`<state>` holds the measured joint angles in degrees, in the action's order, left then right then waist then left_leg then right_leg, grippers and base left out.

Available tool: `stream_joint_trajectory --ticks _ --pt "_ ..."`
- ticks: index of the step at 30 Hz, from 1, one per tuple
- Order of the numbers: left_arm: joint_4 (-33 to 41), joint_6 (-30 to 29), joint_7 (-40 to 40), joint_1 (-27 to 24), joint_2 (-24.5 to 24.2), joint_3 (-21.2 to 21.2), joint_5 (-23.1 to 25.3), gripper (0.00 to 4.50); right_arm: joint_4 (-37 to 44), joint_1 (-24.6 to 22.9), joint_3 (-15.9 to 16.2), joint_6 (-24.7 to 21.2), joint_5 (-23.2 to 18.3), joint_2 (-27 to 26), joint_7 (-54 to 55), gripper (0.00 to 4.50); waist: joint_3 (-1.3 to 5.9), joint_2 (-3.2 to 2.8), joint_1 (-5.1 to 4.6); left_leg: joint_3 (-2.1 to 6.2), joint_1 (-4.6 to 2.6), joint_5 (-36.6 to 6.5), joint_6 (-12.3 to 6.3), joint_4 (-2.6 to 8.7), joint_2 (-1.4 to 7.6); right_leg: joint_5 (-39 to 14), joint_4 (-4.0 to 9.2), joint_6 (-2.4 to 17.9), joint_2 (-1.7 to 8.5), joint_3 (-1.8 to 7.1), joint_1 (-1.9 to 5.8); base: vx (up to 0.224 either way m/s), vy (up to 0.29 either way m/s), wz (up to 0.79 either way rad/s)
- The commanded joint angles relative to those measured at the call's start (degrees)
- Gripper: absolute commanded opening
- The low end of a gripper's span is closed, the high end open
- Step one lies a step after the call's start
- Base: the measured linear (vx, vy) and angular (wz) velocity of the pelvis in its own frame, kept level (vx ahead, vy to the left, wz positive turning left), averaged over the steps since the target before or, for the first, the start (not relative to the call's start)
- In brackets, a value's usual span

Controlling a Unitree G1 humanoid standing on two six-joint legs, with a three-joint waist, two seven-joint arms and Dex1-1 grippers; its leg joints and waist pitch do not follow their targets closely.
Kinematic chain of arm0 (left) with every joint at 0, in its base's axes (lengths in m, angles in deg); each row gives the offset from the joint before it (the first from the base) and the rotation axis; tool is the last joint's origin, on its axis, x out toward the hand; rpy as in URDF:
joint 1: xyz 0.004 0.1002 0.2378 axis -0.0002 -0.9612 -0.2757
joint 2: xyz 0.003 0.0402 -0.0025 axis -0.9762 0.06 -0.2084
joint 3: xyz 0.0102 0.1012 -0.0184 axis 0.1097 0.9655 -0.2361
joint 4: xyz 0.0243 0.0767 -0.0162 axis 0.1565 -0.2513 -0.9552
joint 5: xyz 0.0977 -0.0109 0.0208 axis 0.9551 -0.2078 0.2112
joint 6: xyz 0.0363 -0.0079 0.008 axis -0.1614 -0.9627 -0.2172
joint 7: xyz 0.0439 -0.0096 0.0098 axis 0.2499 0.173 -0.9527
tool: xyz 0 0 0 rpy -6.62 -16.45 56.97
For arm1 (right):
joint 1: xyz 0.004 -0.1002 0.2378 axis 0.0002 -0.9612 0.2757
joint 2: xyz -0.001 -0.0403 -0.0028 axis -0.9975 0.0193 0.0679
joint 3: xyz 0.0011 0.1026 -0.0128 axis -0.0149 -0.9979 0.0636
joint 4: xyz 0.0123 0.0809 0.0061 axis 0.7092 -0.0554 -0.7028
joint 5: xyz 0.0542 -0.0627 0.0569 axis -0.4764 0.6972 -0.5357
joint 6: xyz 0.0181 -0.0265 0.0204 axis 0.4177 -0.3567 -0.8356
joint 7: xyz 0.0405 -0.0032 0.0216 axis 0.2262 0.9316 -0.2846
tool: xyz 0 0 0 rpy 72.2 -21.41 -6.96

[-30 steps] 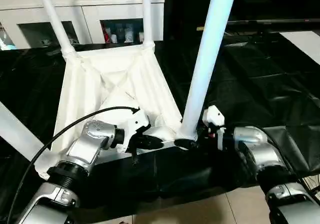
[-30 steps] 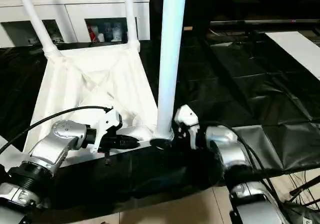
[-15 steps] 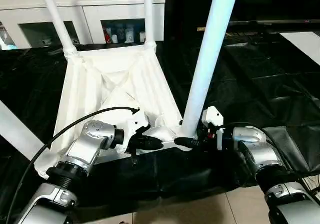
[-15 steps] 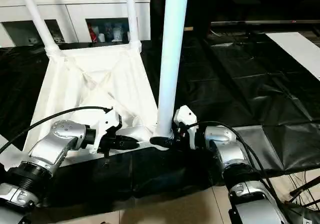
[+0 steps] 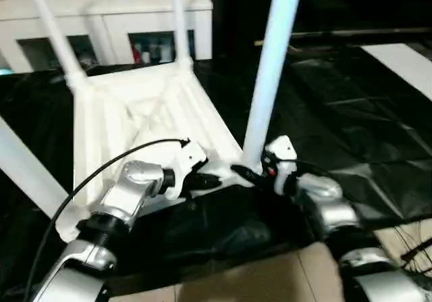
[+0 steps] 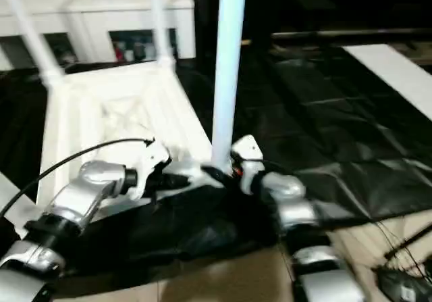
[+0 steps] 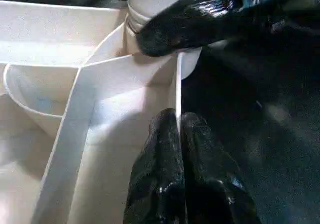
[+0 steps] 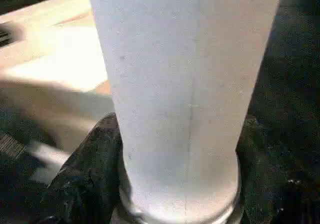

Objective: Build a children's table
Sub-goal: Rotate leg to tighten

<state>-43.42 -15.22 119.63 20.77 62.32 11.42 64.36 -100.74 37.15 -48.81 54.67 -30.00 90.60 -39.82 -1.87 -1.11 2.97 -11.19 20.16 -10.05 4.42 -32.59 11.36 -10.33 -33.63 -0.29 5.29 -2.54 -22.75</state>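
The white table top [image 5: 148,113] lies upside down on the black-draped work table, ribbed side up. Two legs [image 5: 179,25] stand in its far corner sockets, and a third [image 5: 23,167] slants at the left. The near-right leg [image 5: 270,65] stands upright in its corner socket. My right gripper [image 5: 246,173] is shut around this leg's base, a black finger [image 8: 85,184] on each side of the tube. My left gripper [image 7: 179,129] is shut on the thin rim wall of the top, just beside that socket. The right gripper's finger [image 7: 200,18] lies against the tube just above the socket.
A white cabinet [image 5: 115,18] with open shelves stands behind the table. Black drape [image 5: 351,113] spreads to the right, with a white panel [image 5: 405,59] at the far right. A black cable [image 5: 101,173] loops from my left forearm. Tan floor [image 5: 236,282] shows at the front edge.
The whole picture has shifted and tilted, so the camera moved. Both grippers keep their holds at the near-right corner, and the near-right leg looks slightly more upright.
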Motion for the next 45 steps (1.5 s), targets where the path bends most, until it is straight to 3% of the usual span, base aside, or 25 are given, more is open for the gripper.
stream_joint_trajectory --ticks 1,5,7,12,13,17,19,20,26,28,31,32,33,35,38,40,41,43,45 --pt "-3.93 -1.63 -5.03 0.35 2.83 0.21 0.74 0.00 -4.57 0.07 -0.54 -2.61 -0.61 -3.83 7.20 2.67 1.92 -0.02 -0.54 1.59 -0.81 -26.55 0.72 4.55 1.03 -34.99 6.15 6.23 2.68 0.92 0.78 0.000 0.000 0.00" --pt "-8.37 -1.90 -10.55 2.90 7.24 -1.09 0.57 0.00 -10.17 4.36 -1.90 -4.13 -0.18 -9.39 19.33 2.67 1.89 -0.01 -1.32 2.01 -0.96 -28.97 0.84 4.78 0.89 -36.14 6.64 5.24 2.51 0.42 0.50 0.000 0.000 0.00" --pt "-9.49 -1.57 -11.53 3.67 8.02 -1.18 0.66 0.00 -11.23 5.55 -2.95 -4.57 -1.31 -11.03 20.79 2.67 1.78 0.19 -1.53 2.32 -1.18 -31.13 0.30 4.75 0.75 -37.48 7.17 4.32 2.53 0.22 0.25 0.000 0.000 0.00" --pt "-10.80 -0.69 -12.13 4.41 8.15 -1.53 1.19 0.00 -11.97 5.69 -3.20 -3.82 0.13 -12.16 22.33 2.67 1.63 -0.26 -1.75 2.70 -1.53 -35.08 0.23 5.41 1.02 -34.03 7.75 4.93 2.49 -0.73 0.47 0.000 0.000 0.00" --pt "-10.81 -0.68 -12.14 4.41 8.14 -1.54 1.19 0.00 -11.98 5.70 -3.24 -3.79 0.10 -12.16 22.37 3.02 1.69 -0.28 -1.74 2.74 -1.71 -35.33 0.27 5.36 1.00 -33.86 7.82 5.05 2.60 -0.81 0.50 0.000 0.000 0.00" --pt "-11.36 0.35 -11.10 4.39 7.64 -1.55 1.56 0.00 -13.21 6.57 -4.84 -2.24 -0.10 -12.21 24.30 3.39 1.66 -0.09 -1.67 2.69 -1.61 -34.87 0.02 5.46 0.99 -34.26 7.86 5.34 2.91 -0.53 0.47 0.000 0.000 0.00" --pt "-11.05 0.75 -10.02 4.09 7.34 -1.26 1.58 0.00 -13.26 6.81 -4.15 -1.73 0.97 -11.71 24.62 3.57 1.63 -0.05 -1.63 2.71 -1.49 -34.36 -0.10 5.45 0.97 -34.89 7.88 5.22 3.02 -0.54 0.51 0.000 0.000 0.00" --pt "-10.37 1.11 -8.42 3.59 6.75 -0.83 1.57 0.00 -13.06 7.12 -2.38 -0.27 3.28 -10.31 24.37 3.70 1.68 -0.10 -1.45 2.63 -1.43 -33.43 -0.09 5.49 1.00 -34.81 7.84 5.39 3.11 -0.36 0.50 0.000 0.000 0.00" --pt "-6.87 1.51 -3.55 1.73 4.41 0.50 1.61 0.00 -10.09 6.79 -1.92 1.77 3.83 -5.72 16.48 3.80 1.88 0.19 -1.29 2.43 -0.56 -29.71 -0.98 5.72 1.28 -31.33 7.17 6.69 3.26 0.11 1.24 0.000 0.000 0.00" --pt "-5.90 1.69 -2.03 1.22 3.41 0.80 1.55 0.00 -8.51 6.18 -1.49 1.92 3.80 -3.45 12.58 3.80 2.02 0.06 -0.93 1.98 -0.70 -27.25 -1.49 5.57 1.47 -26.78 6.74 8.84 3.14 0.55 1.00 0.000 0.000 0.00" --pt "-4.46 1.76 0.07 0.50 1.81 1.12 1.42 0.00 -5.87 4.74 -0.33 2.50 4.06 0.86 5.90 3.80 2.17 0.31 -0.07 1.22 -0.61 -23.25 -2.82 5.21 1.58 -20.75 6.08 11.10 2.99 0.95 1.36 0.000 0.000 0.00" --pt "-2.85 1.87 2.63 -0.35 0.04 1.55 1.24 0.00 -2.84 2.98 0.46 2.93 3.32 5.95 -2.99 3.80 2.20 0.11 0.15 1.20 -0.40 -22.29 -3.31 5.15 1.51 -20.48 5.84 11.34 2.94 0.91 1.67 0.000 0.000 0.00" --pt "-2.64 1.87 2.93 -0.46 -0.17 1.60 1.22 0.00 -2.49 2.79 0.46 2.92 3.11 6.49 -4.04 3.80 2.24 0.31 0.33 1.15 -0.25 -21.77 -3.74 5.07 1.57 -20.16 5.81 11.15 2.89 0.95 1.86 0.000 0.000 0.00" --pt "-1.19 1.95 5.08 -1.15 -1.35 1.90 0.81 0.00 0.58 1.47 0.04 2.14 0.31 9.45 -12.30 3.80 2.38 -0.16 0.80 0.91 -0.45 -19.74 -4.36 4.77 1.69 -17.12 5.43 12.30 2.83 1.14 1.73 0.029 -0.013 0.06" --pt "0.19 1.73 7.09 -1.75 -2.33 2.30 0.34 0.00 3.14 0.35 0.31 0.95 -1.66 11.80 -19.13 3.80 2.80 0.04 1.38 0.49 0.14 -13.86 -6.21 3.94 1.74 -9.35 4.12 14.71 2.55 1.04 2.36 0.070 -0.027 0.11" --pt "1.72 1.51 9.24 -2.44 -3.26 2.89 -0.12 0.00 4.88 -0.60 1.02 0.03 -2.84 13.83 -25.31 3.80 3.79 -0.28 1.82 0.50 0.73 -6.75 -8.23 3.02 1.78 0.69 2.42 16.92 2.44 0.79 2.96 0.067 -0.024 0.01" --pt "1.72 1.51 9.24 -2.44 -3.26 2.89 -0.12 0.00 4.88 -0.60 1.02 0.03 -2.84 13.83 -25.31 3.80 3.88 -0.33 1.99 0.25 0.59 -3.60 -9.84 2.44 1.76 6.62 1.91 18.16 2.18 0.73 2.47 0.000 0.000 0.00" --pt "4.05 0.66 11.97 -3.34 -4.17 3.51 -0.97 0.00 6.25 -1.35 1.74 0.46 -3.28 15.68 -30.16 3.80 3.65 -0.07 2.18 0.10 0.93 -3.72 -10.74 2.35 1.57 6.74 1.98 18.34 2.33 0.55 2.65 0.000 0.000 0.00" --pt "5.84 -0.22 14.53 -3.92 -4.80 4.16 -1.78 0.00 6.17 -1.20 2.28 1.03 -3.17 16.58 -33.06 3.80 3.52 -0.08 2.44 0.11 0.89 -6.00 -10.36 2.42 1.74 2.20 2.27 17.83 2.45 0.49 2.56 0.000 0.000 0.00"
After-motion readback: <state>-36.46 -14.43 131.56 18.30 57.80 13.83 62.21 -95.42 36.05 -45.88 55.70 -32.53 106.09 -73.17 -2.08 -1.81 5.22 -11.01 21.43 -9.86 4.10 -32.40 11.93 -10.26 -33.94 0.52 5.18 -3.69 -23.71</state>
